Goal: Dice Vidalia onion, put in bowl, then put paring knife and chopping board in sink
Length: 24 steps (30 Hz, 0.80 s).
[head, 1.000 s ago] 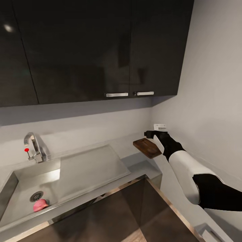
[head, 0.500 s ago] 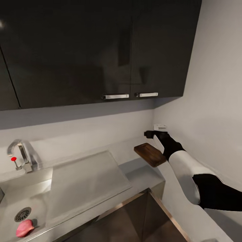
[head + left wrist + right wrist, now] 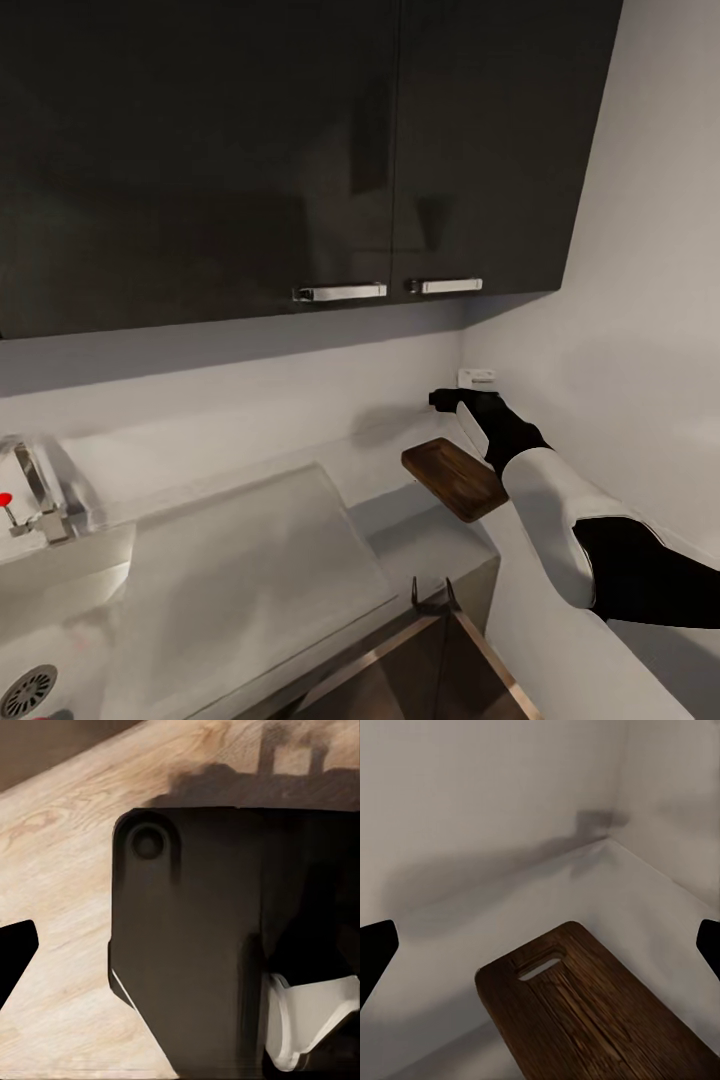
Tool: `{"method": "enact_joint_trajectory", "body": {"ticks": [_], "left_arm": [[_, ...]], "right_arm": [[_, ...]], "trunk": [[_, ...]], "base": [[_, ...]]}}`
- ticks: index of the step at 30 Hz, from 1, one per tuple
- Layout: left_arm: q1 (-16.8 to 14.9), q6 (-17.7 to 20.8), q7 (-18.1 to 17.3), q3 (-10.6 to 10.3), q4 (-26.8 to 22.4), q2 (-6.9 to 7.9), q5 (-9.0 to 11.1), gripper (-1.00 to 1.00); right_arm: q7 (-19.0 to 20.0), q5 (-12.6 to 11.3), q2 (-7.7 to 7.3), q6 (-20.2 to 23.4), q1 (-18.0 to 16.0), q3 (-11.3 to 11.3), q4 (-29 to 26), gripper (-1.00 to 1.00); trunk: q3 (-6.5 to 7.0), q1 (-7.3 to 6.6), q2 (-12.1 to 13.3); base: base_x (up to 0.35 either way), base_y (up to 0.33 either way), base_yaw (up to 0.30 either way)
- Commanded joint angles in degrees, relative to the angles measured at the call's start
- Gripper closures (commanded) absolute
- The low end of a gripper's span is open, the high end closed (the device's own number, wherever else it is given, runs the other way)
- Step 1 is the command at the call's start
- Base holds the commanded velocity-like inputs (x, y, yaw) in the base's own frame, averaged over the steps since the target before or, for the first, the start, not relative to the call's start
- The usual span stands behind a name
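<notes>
The dark brown chopping board [image 3: 455, 478] lies at the right end of the grey countertop [image 3: 400, 555], by the side wall, with a shadow under it. The right wrist view shows its oval handle slot at the far end of the chopping board [image 3: 585, 1012]. My right gripper [image 3: 441, 400] hangs open just above and beyond the board, touching nothing; its black fingertips [image 3: 376, 949] stand wide apart. The sink [image 3: 70, 610] with its round drain [image 3: 27, 690] and chrome tap [image 3: 30, 490] sits at the lower left. The onion, knife and bowl are out of view. My left gripper's fingertip [image 3: 15, 952] hangs over the floor.
Dark wall cabinets [image 3: 300, 150] with steel handles hang over the counter. The sink's flat drainboard [image 3: 240, 560] fills the counter's middle. A white piece is part of my right gripper. The robot's dark base [image 3: 195, 945] stands on a pale wood floor [image 3: 67, 855].
The camera has turned right: sink and tap slid left, and the pink thing by the drain left the picture. The board now appears lower in the picture.
</notes>
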Motion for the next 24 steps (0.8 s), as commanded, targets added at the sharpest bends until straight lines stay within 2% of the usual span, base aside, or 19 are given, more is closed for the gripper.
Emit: {"method": "enact_joint_trajectory", "body": {"ticks": [1,15,24], "left_arm": [[0.01,-0.09,0.00,0.04,0.63,-0.04,0.07,-1.00],[0.01,-0.09,0.00,0.34,2.12,-0.06,0.07,-1.00],[0.01,-0.09,0.00,0.35,2.35,-0.02,0.07,-1.00]], "right_arm": [[-0.38,-0.46,-0.01,0.28,-0.04,0.25,-0.10,-1.00],[-0.38,-0.46,-0.01,0.28,-0.04,0.25,-0.14,-1.00],[-0.35,-0.43,-0.01,0.28,-0.04,0.25,-0.14,-1.00]], "trunk": [[-0.10,0.03,-0.09],[-0.10,0.03,-0.09],[-0.10,0.03,-0.09]], "base": [[0.017,0.000,0.000],[0.005,0.004,0.000],[0.121,0.108,0.000]]}}
